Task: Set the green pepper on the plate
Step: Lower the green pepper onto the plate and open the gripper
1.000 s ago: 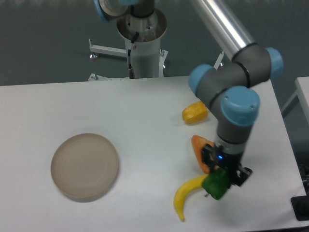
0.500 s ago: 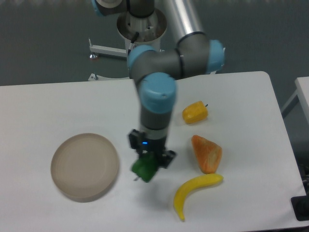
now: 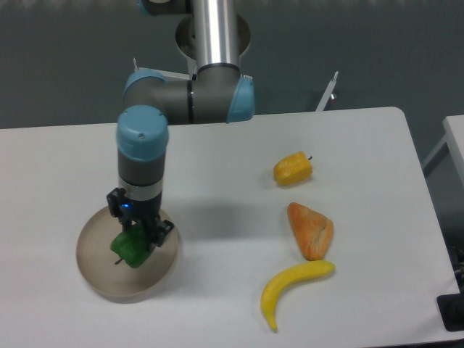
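Observation:
The green pepper (image 3: 130,249) is small and glossy, held in my gripper (image 3: 136,238), whose fingers are shut on it. The pepper hangs directly over the round beige-grey plate (image 3: 94,272) at the table's left front, clear of its surface or touching it; I cannot tell which. My arm comes down from the back, its blue-capped wrist standing upright above the plate.
A yellow-orange pepper (image 3: 293,168) lies at the right middle. An orange wedge-shaped piece (image 3: 311,230) lies below it, and a yellow banana (image 3: 290,285) lies near the front edge. The robot base (image 3: 214,36) stands behind the table.
My gripper has carried the green pepper leftward from beside the banana, across the table's middle, to over the plate. The other items have not moved.

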You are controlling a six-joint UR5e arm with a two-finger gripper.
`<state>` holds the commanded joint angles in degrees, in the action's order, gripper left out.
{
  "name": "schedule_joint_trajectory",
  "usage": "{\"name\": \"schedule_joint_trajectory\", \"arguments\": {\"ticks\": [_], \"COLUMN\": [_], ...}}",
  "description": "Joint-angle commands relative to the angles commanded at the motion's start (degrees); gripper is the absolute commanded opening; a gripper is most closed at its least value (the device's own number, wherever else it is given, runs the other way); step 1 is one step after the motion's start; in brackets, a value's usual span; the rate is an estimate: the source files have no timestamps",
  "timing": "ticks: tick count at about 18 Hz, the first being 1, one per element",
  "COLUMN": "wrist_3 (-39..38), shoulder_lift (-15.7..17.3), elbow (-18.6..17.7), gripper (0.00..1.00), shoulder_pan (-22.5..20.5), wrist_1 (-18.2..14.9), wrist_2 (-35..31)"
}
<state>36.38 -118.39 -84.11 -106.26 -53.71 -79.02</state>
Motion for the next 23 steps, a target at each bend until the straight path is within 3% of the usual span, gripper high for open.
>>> {"name": "schedule_joint_trajectory", "arguments": {"ticks": [3, 7, 20, 23], "wrist_3": [0.4, 8.9, 8.8, 8.8], "shoulder_lift": [-0.6, -1.1, -3.3, -3.3], "elbow": [-0.4, -1.5, -1.1, -1.1], "gripper": [0.34, 0.34, 0.34, 0.39], "shoulder_pan": [0.4, 0.4, 0.8, 0.8], "wrist_1": [0.2, 0.2, 0.4, 0.4], "wrist_2": [1.2, 1.1, 2.3, 2.8]}}
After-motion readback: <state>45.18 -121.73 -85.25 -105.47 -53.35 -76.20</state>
